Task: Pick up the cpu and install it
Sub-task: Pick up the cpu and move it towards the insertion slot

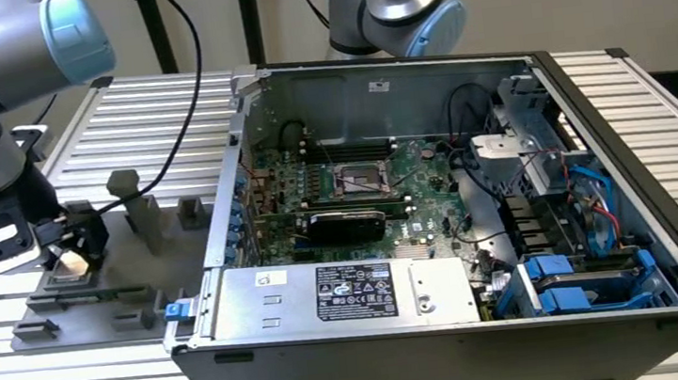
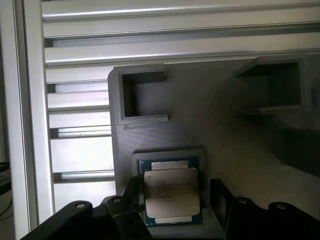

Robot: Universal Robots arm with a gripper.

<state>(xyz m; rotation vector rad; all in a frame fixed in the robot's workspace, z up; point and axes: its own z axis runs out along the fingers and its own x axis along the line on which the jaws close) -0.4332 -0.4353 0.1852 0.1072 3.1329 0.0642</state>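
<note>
Hovering over the grey fixture plate [image 2: 205, 125] beside the computer case [image 1: 456, 338], the gripper [image 1: 69, 254] straddles the cpu [image 2: 170, 192], its 2 fingers apart. The cpu lies flat in a shallow nest near one plate edge, probably to keep it square for gripping.

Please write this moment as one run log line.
stage: pick | gripper: open, astride cpu | cpu: flat in grey fixture | install: not done

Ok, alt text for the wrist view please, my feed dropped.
The silvery cpu lies flat in a square seat of the grey fixture, the open pincer straddling it with a gap on one side. Ribbed aluminium table lies beyond.
</note>
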